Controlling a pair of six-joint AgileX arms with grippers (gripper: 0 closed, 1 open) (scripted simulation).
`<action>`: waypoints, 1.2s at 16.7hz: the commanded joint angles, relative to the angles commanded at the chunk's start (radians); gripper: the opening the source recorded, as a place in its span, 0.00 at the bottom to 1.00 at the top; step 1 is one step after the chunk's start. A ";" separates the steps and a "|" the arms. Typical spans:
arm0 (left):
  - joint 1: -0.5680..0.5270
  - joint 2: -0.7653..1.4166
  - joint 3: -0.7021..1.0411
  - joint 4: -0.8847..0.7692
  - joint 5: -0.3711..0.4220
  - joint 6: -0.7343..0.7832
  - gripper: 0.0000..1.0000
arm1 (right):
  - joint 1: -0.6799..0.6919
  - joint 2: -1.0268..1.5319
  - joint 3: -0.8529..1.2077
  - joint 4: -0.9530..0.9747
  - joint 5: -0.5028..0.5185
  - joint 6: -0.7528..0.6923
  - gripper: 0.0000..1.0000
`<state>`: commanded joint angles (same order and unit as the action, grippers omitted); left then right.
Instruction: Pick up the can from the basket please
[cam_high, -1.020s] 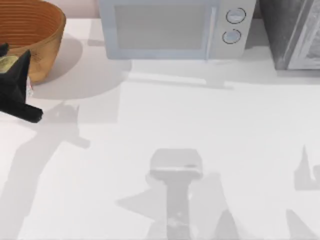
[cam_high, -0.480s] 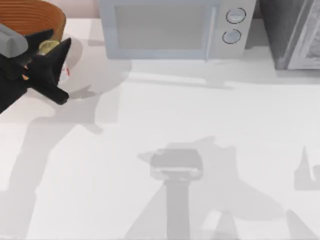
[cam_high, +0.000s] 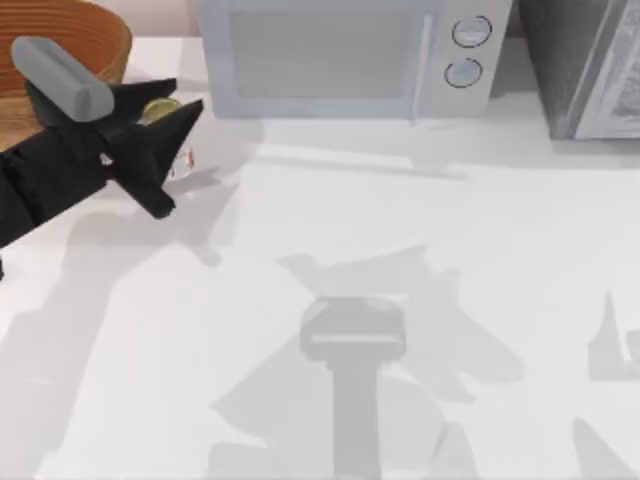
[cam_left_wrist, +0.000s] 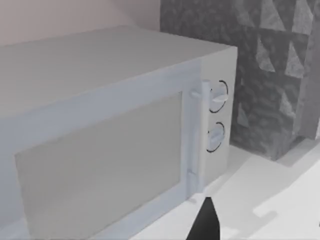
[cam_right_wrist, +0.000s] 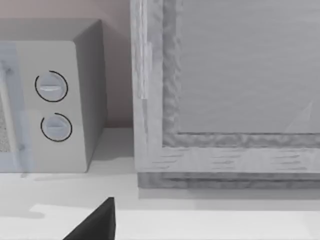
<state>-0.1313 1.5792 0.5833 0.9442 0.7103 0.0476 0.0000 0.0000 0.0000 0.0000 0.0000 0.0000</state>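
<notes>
Since half a second ago the left tool (cam_high: 165, 135) has swung away from the basket (cam_high: 85, 35) toward three o'clock, carrying the can (cam_high: 170, 140) with it, and more of the arm now reaches in from the nine o'clock edge. The can is out of the basket, pinched between the two black fingers (cam_high: 180, 120), its dull gold end (cam_high: 158, 108) facing up and a bit of white and red body showing below the fingers. It hangs over the white desk (cam_high: 400, 220), just beside the basket's rim and near the front left corner of the microwave (cam_high: 330, 55). The basket sits at the eleven o'clock corner, partly covered by the arm. In the left wrist view one dark finger tip (cam_left_wrist: 205, 222) points toward the microwave door (cam_left_wrist: 100, 160) and its two dials (cam_left_wrist: 217, 95). In the right wrist view a dark finger tip (cam_right_wrist: 97, 225) shows near the edge; whether the right tool is spread or pressed together, I cannot tell.
</notes>
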 joint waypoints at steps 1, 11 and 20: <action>-0.002 0.033 0.013 0.023 0.024 0.002 0.00 | 0.000 0.000 0.000 0.000 0.000 0.000 1.00; -0.023 0.352 0.140 0.226 0.272 0.017 0.00 | 0.000 0.000 0.000 0.000 0.000 0.000 1.00; -0.034 0.644 0.259 0.372 0.502 0.018 0.00 | 0.000 0.000 0.000 0.000 0.000 0.000 1.00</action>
<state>-0.1655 2.2236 0.8426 1.3157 1.2122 0.0658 0.0000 0.0000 0.0000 0.0000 0.0000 0.0000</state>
